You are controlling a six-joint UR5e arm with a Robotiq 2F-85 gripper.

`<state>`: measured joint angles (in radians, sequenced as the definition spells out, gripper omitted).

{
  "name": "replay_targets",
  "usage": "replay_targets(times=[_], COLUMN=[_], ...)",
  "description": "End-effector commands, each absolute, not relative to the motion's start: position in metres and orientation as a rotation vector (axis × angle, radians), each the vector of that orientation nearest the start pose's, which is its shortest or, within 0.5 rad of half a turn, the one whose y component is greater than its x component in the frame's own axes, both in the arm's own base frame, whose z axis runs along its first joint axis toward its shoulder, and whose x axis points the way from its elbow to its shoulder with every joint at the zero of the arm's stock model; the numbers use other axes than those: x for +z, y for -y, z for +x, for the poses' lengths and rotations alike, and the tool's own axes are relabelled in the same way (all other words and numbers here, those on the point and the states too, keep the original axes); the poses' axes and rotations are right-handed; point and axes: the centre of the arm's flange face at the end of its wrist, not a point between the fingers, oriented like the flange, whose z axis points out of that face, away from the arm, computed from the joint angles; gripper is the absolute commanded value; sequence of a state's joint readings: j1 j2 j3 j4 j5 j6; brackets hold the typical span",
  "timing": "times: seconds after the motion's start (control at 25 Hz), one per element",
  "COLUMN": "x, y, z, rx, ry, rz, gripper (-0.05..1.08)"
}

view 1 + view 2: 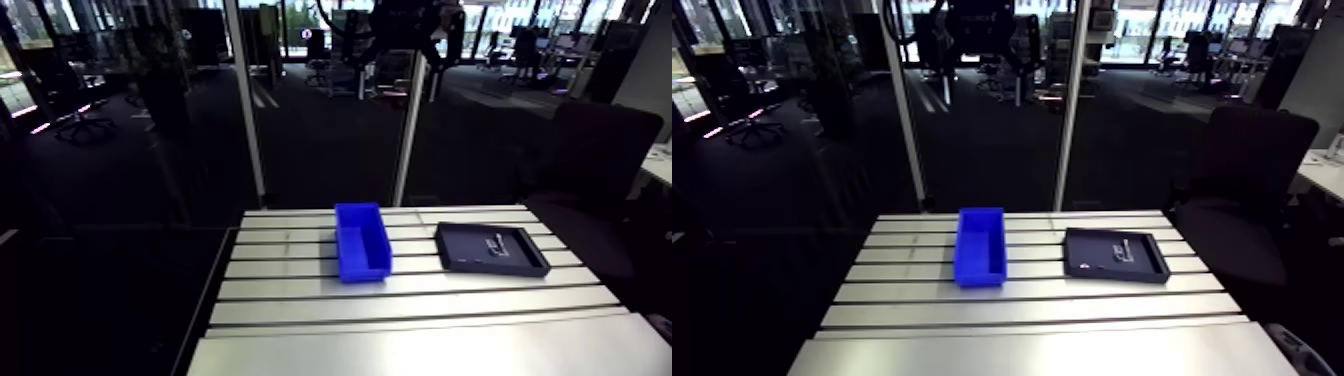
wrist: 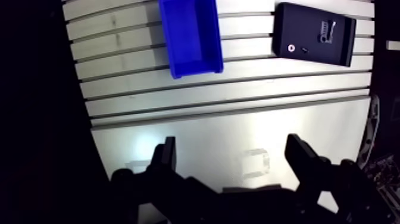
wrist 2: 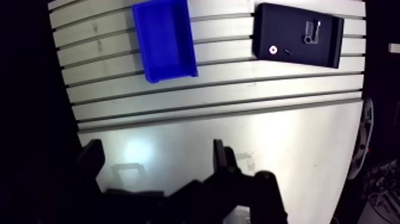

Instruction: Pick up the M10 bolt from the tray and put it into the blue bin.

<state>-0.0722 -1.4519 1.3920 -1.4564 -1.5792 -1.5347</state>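
A black tray (image 2: 314,33) lies on the slotted table, far ahead of my gripper and off to one side. In it are a small ring-shaped part (image 2: 291,48), a tiny dark piece beside it, and a pale bolt-like part (image 2: 324,31) near the tray's far end. The blue bin (image 2: 189,34) stands beside the tray, a short gap apart, and looks empty. My gripper (image 2: 232,158) hovers high over the smooth near part of the table, fingers wide apart, nothing between them. In the arm view the bin (image 1: 362,241) and tray (image 1: 491,248) show, and so does the gripper.
The table (image 1: 420,305) has long slots across its far half and a smooth plate at the near half. Its left edge drops into darkness. A dark office chair (image 1: 1247,175) stands behind the table's right corner, and two upright posts rise behind it.
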Motion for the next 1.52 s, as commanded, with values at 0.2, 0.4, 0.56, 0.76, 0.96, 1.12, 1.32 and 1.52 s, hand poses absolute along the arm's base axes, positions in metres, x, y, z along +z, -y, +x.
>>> replay_targets(times=[0.2,0.4,0.56,0.76,0.96,1.12,1.32,1.52], x=[0.51,0.509,0.509,0.506,0.504,0.503,0.498,0.477], y=[0.11,0.11,0.11,0.109,0.102,0.058,0.02,-0.025], z=[-0.538,-0.538,-0.539,-0.539,-0.543,-0.557,-0.564,-0.573], rx=[0.002,0.002,0.005,0.026,0.03,0.027,0.031,0.032], ry=[-3.095,-3.092,-3.094,-3.09,-3.089,-3.122,-3.148,-3.143], rz=[0.184,0.184,0.184,0.181,0.186,0.294,0.26,0.245], gripper=[0.01,0.01,0.01,0.01,0.01,0.01,0.01,0.01])
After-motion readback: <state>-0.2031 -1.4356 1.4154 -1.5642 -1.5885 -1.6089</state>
